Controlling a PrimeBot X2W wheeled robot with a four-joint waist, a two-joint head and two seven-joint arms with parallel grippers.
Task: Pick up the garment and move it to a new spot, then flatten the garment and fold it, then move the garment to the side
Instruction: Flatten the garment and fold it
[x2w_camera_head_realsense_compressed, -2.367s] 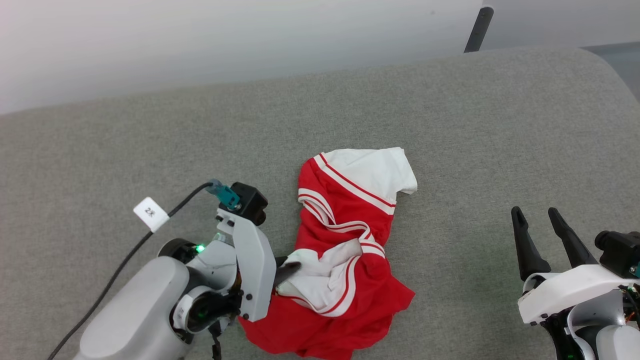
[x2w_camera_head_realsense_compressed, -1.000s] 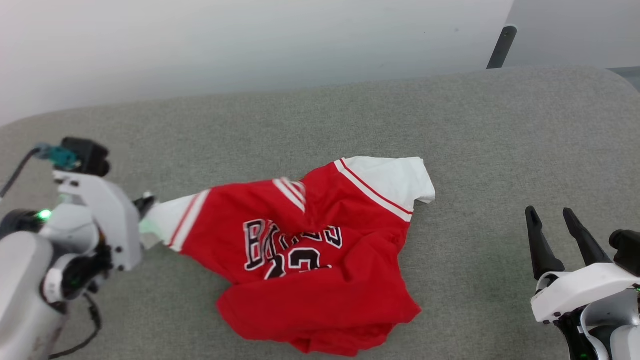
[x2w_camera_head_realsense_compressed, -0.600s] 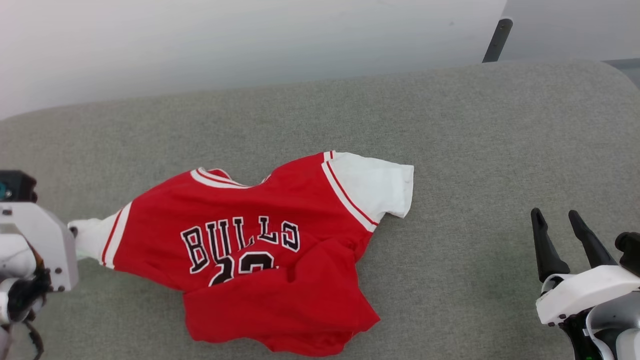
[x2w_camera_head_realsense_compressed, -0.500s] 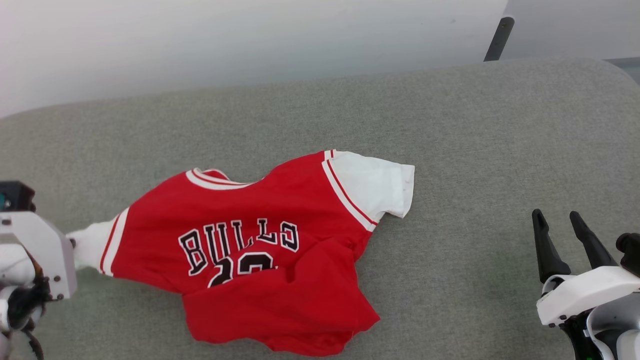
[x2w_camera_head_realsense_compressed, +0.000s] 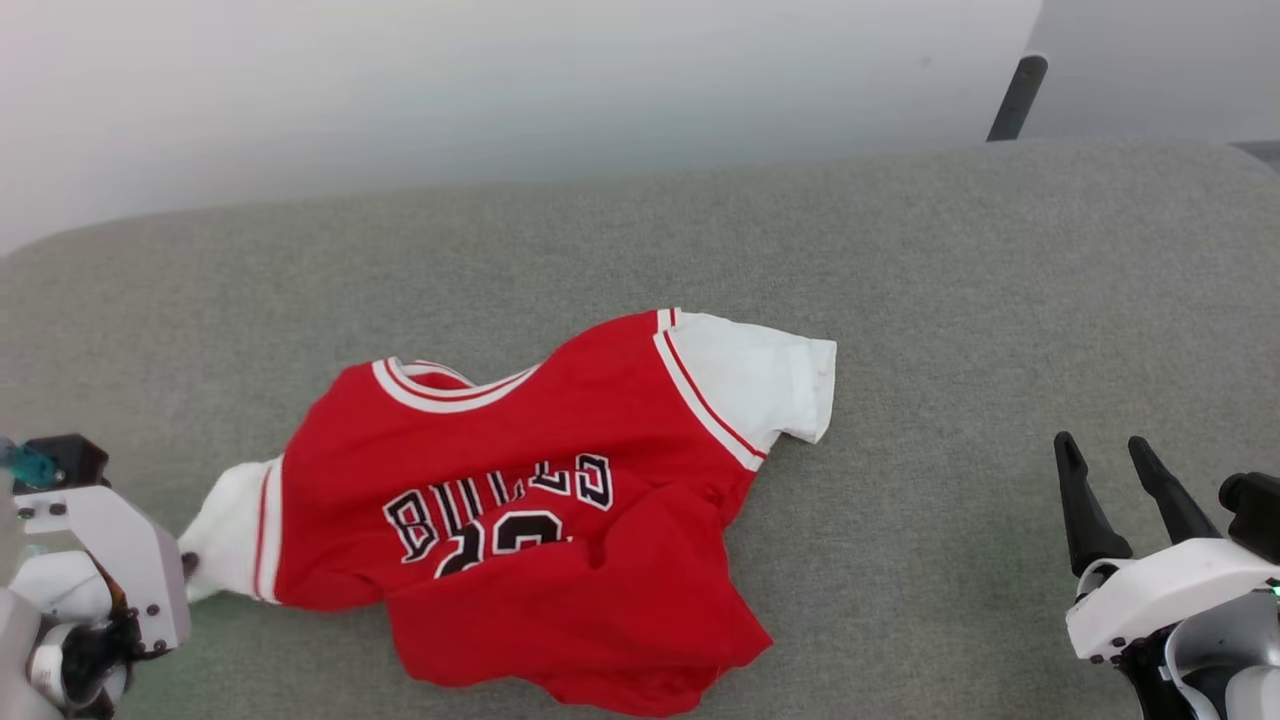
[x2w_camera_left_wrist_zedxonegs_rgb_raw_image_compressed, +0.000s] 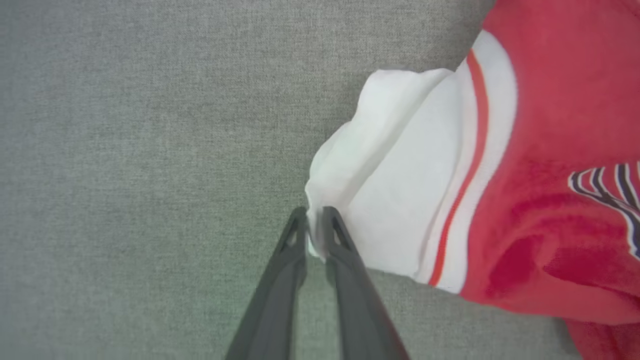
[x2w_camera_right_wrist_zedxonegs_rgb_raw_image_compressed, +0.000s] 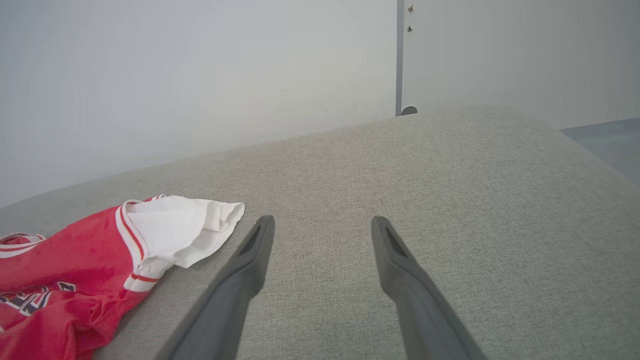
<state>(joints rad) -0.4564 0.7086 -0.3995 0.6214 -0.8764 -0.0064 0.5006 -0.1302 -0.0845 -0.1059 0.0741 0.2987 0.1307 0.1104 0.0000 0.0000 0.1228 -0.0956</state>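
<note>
The garment (x2w_camera_head_realsense_compressed: 560, 510), a red T-shirt with white sleeves and black-and-white chest lettering, lies spread but rumpled on the grey cushion, its lower hem folded over. My left gripper (x2w_camera_left_wrist_zedxonegs_rgb_raw_image_compressed: 314, 220) is shut on the edge of the garment's (x2w_camera_left_wrist_zedxonegs_rgb_raw_image_compressed: 525, 190) white left sleeve; in the head view it sits at the lower left (x2w_camera_head_realsense_compressed: 185, 565), touching that sleeve. My right gripper (x2w_camera_head_realsense_compressed: 1100, 455) stands open at the lower right, well apart from the shirt. In the right wrist view its gripper (x2w_camera_right_wrist_zedxonegs_rgb_raw_image_compressed: 320, 222) is empty, with the other white sleeve of the garment (x2w_camera_right_wrist_zedxonegs_rgb_raw_image_compressed: 175, 225) to its left.
The grey fabric cushion (x2w_camera_head_realsense_compressed: 950, 300) stretches wide, with bare room to the right of the shirt. A pale wall (x2w_camera_head_realsense_compressed: 500, 90) runs behind it, and a dark pole (x2w_camera_head_realsense_compressed: 1015, 95) stands at the back right.
The left gripper pulled the crumpled shirt leftward by its sleeve, spreading it out with the lettering showing. Over the last half second the sleeve end has slackened and lies lower. The right arm stayed put.
</note>
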